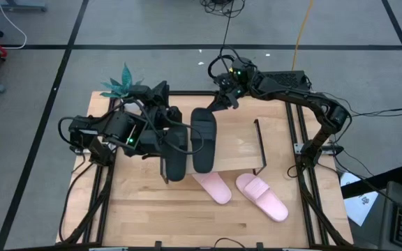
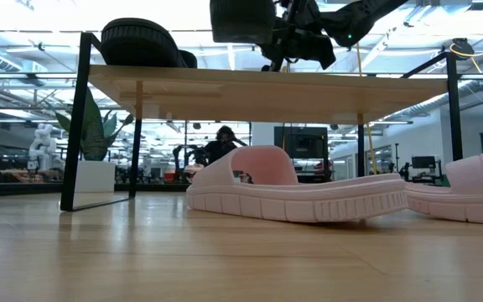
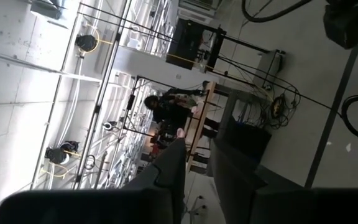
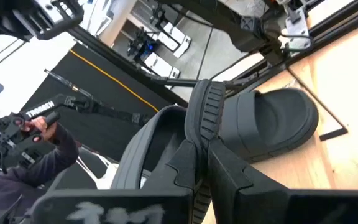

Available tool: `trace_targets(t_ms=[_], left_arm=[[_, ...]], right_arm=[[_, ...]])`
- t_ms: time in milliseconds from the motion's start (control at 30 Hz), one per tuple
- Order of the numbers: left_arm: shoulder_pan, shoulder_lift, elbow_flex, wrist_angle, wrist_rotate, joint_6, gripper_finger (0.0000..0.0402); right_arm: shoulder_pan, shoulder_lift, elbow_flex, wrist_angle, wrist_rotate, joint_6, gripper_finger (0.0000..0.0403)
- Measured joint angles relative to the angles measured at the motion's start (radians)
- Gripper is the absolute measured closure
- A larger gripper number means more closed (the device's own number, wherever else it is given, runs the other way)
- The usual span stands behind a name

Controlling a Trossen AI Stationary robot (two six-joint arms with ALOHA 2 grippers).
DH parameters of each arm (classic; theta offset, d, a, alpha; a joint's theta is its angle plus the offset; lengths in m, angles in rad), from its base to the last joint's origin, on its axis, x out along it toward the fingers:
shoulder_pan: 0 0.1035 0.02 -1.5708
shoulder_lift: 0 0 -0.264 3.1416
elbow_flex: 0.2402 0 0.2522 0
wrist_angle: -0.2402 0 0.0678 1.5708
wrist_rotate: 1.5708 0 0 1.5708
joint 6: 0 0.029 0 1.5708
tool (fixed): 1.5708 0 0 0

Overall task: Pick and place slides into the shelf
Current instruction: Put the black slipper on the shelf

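One black slide (image 1: pixel 176 155) lies sole down on the shelf (image 1: pixel 239 143), toward the shelf's left end. My left gripper (image 1: pixel 167 132) hovers high above it, open, with only the room showing between its fingers (image 3: pixel 166 171). A second black slide (image 1: pixel 203 143) is just to its right, with my right gripper (image 1: pixel 219 104) shut on its far end. In the low view that slide's near end (image 2: pixel 241 21) hangs above the shelf board (image 2: pixel 309 88). Two pink slides (image 1: pixel 211 187) (image 1: pixel 262 196) lie on the tabletop in front of the shelf. My right gripper pinches the black slide at its far end, where the ribbed sole edge (image 4: pixel 207 115) comes out between the two fingers (image 4: pixel 229 177). The fingers reach in level from the table's far right. The slide is lifted clear of the shelf board, its length toward the table's near edge.
A small potted plant (image 1: pixel 124 85) stands at the table's far left corner, behind my left arm. The shelf's thin black frame (image 1: pixel 259 148) rises at its right end. A person shows in the room beyond (image 4: pixel 36 162). Bare tabletop (image 1: pixel 152 216) lies near the front edge.
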Motion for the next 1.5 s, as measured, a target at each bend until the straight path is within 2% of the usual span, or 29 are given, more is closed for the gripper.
trace_targets(t_ms=[100,433,1167,1500], left_arm=[[0.009,0.0,0.0,0.0,0.0,0.0,0.0321],[0.015,0.0,0.0,-0.001,0.002,-0.006,0.0321],[0.015,0.0,-0.001,-0.001,0.002,-0.024,0.0321],[0.015,0.0,-0.001,-0.001,0.002,-0.024,0.0321]], right_arm=[[0.011,0.001,0.0,-0.008,0.006,-0.004,0.0393],[0.04,0.001,0.0,-0.135,0.132,-0.131,0.0395],[0.09,0.0,0.0,-0.175,0.245,-0.172,0.0395],[0.089,0.0,0.0,-0.276,0.322,-0.281,0.0395]])
